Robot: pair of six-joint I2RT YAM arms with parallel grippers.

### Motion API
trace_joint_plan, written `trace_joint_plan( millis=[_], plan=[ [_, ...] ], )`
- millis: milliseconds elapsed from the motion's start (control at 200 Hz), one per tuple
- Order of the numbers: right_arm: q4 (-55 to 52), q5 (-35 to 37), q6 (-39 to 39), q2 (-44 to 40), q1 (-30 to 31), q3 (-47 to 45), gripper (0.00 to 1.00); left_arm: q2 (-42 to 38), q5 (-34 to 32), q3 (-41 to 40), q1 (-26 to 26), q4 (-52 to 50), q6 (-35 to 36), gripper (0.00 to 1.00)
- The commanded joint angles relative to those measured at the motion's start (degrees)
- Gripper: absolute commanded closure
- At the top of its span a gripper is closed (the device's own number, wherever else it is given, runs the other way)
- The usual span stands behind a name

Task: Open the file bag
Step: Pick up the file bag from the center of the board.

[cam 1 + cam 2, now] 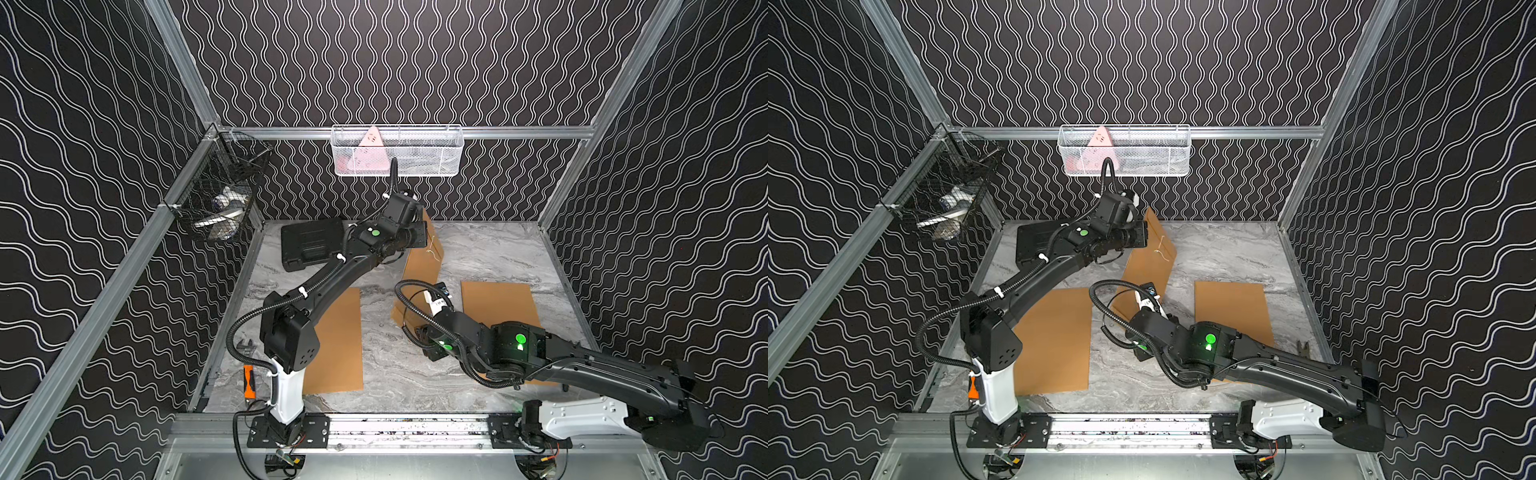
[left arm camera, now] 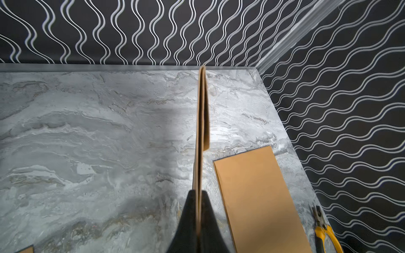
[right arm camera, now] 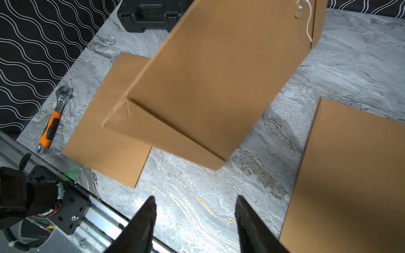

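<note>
A: The file bag [image 3: 208,87] is flat, stiff brown kraft paper. It hangs clear of the marble table [image 2: 87,142], with the left gripper [image 2: 198,193] pinched shut on its edge.
B: Long axis?
A: It slants down toward the right gripper [image 3: 195,197], whose jaws are apart and empty. The string-and-button closure [image 3: 299,9] sits at the high far end, so the right arm probably has to reach up.

Brown kraft file bag [image 3: 208,87], tilted up off the tabletop [image 3: 197,208] between centre and far edge, its white string [image 3: 309,26] dangling loose.
</note>
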Motion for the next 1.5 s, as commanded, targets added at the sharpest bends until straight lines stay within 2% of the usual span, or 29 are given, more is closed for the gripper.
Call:
trace_joint_plan(
  millis=[0,165,295,405,646,806,996,1101,1196,1496],
  plan=[
    [2.21,-0.37,2.31,-1.66,0.26,-1.37,0.41,-2.16,2.02,-2.13,1.99,7.98,1.19,1.00],
    [4.64,0.94,2.65,-4.10,0.30,-4.73,0.38,-5.42,7.91,-8.22,4.91,14.21,1.22,1.00],
    [8.32,5.52,0.29,-6.84,-0.13,-6.22,0.34,-10.11,11.24,-15.99,5.30,20.56,3.04,1.00],
    [10.62,4.98,-2.30,-8.41,-4.46,-6.33,0.33,-14.57,13.72,-22.49,5.55,26.03,4.71,1.00],
    [18.22,-15.94,-6.16,-8.85,-25.80,-7.65,0.33,-25.18,18.34,-35.16,7.21,36.94,6.99,1.00],
    [22.55,-27.20,-8.34,-6.01,-35.75,-5.77,0.32,-30.06,24.07,-42.95,10.16,45.22,6.37,1.00],
    [30.12,-43.77,-7.28,-3.38,-48.42,-5.82,0.32,-32.50,32.64,-54.93,16.53,67.07,-5.61,1.00],
    [36.07,-53.48,-5.89,-1.88,-54.34,-7.24,0.32,-31.23,37.12,-58.45,19.28,79.46,-13.49,1.00],
    [40.09,-60.01,-5.33,0.13,-57.74,-7.80,0.32,-30.16,39.22,-59.22,20.20,84.58,-17.07,1.00],
    [51.69,-69.75,-5.65,9.26,-60.73,-7.28,0.31,-29.74,43.98,-59.24,20.30,89.86,-21.60,1.00]
  ],
)
